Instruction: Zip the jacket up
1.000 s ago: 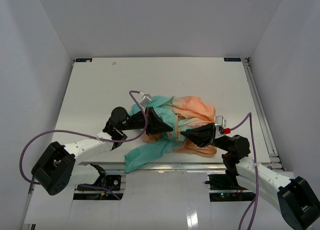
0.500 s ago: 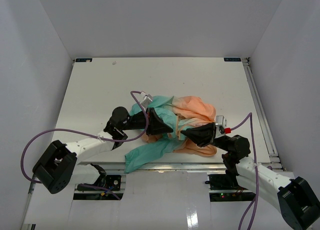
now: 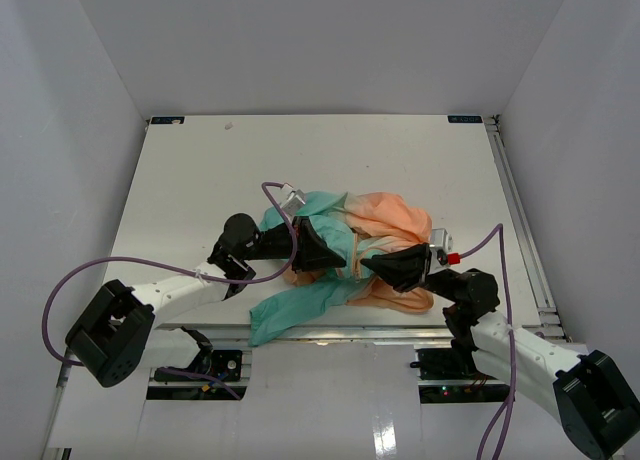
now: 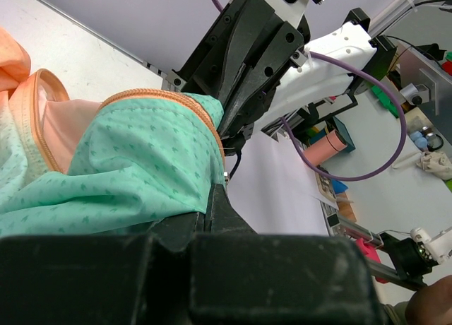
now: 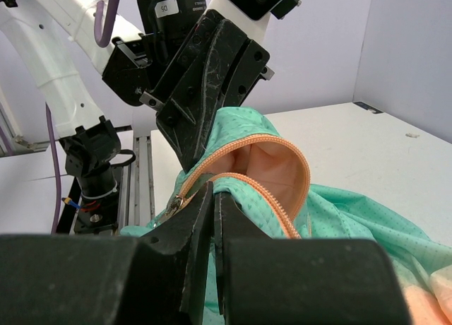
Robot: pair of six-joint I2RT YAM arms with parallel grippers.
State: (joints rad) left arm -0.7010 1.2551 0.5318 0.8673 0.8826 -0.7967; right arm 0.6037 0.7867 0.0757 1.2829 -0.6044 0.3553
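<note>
The jacket (image 3: 385, 215) lies crumpled near the table's front edge, peach-orange on the right and teal on the left, with one teal sleeve (image 3: 290, 305) trailing forward. My left gripper (image 3: 343, 261) is shut on the teal hem edge (image 4: 141, 148) beside the orange zipper tape. My right gripper (image 3: 364, 266) faces it, tip to tip, and is shut on the opposite zipper edge (image 5: 268, 191). The metal zipper slider (image 5: 171, 206) hangs just left of its fingers. The two zipper halves stand apart in a loop between the grippers.
White walls close in the white table (image 3: 200, 180) on three sides. A metal rail (image 3: 520, 220) runs along its right edge. Purple cables (image 3: 100, 275) loop from both arms. The jacket sleeve lies close to the front edge (image 3: 330, 330).
Almost nothing: the right wrist has shifted very slightly, and both grippers keep their hold on the jacket's zipper edges.
</note>
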